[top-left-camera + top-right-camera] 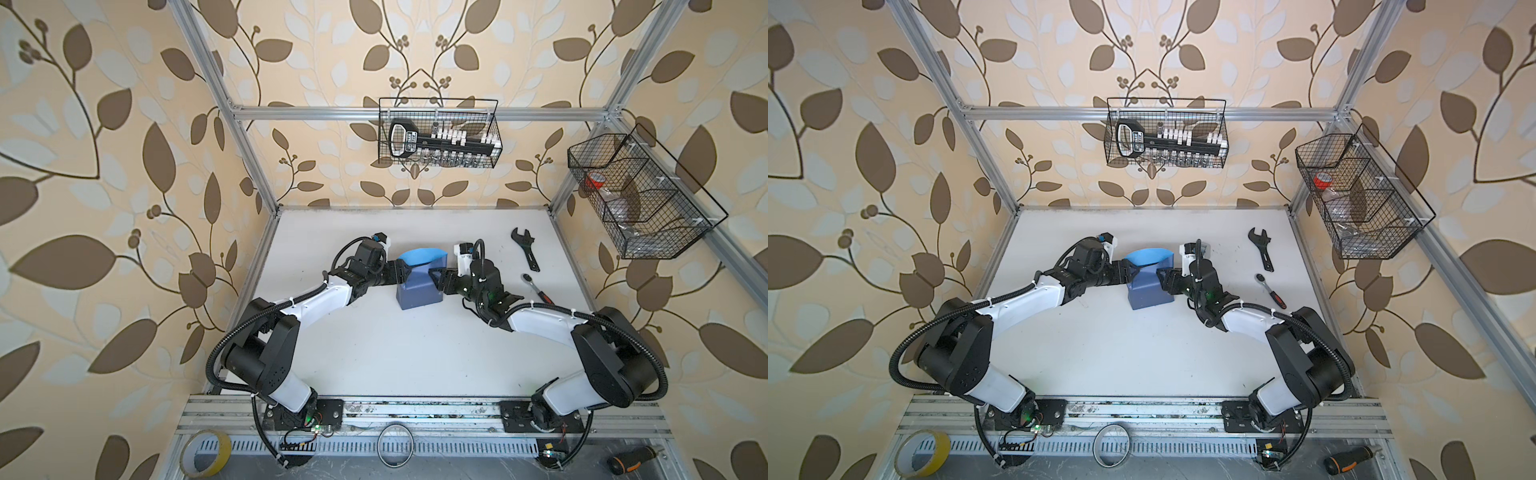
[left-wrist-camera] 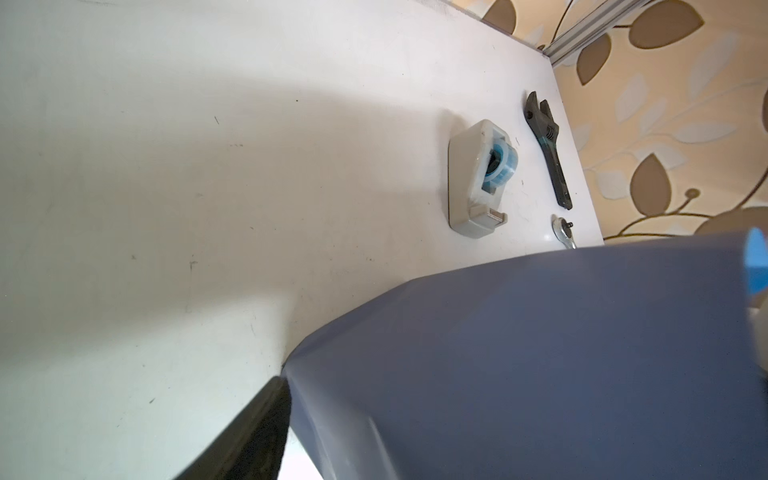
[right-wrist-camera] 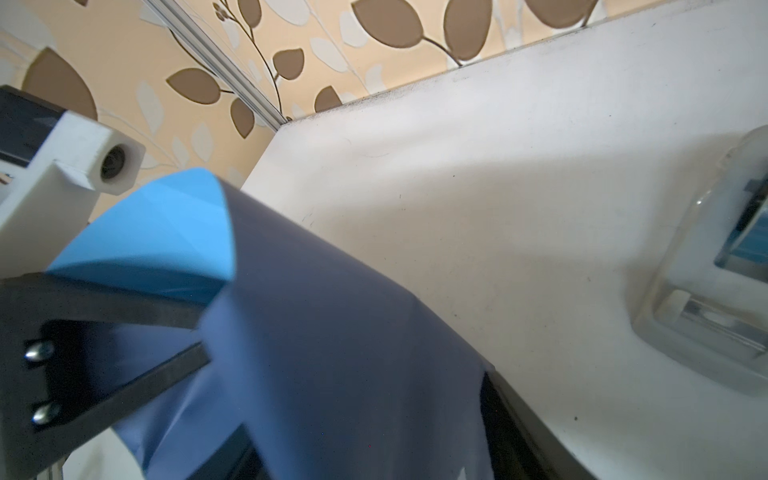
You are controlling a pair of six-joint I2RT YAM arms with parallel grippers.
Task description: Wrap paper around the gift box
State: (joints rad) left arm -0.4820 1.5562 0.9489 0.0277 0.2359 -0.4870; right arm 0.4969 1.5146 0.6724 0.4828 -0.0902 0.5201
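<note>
Pressing the paper [image 1: 417, 291] flat against both flanks appears to be the step; squeeze evenly, crease at the edges and avoid tearing. Left gripper [image 1: 400, 271] and right gripper [image 1: 437, 279] meet opposite sides, with the paper between them. Whether the jaws are clamped or merely apart cannot be told. Gift box not visible, judged to be under the paper. Long axis runs crosswise to the line between the grippers; the open sky-blue end points away from the robot.

White arm links [image 1: 316, 299]; black joints [image 1: 266, 353]; corrugated black cables [image 1: 212, 359]; silver screws [image 3: 39, 351].
</note>
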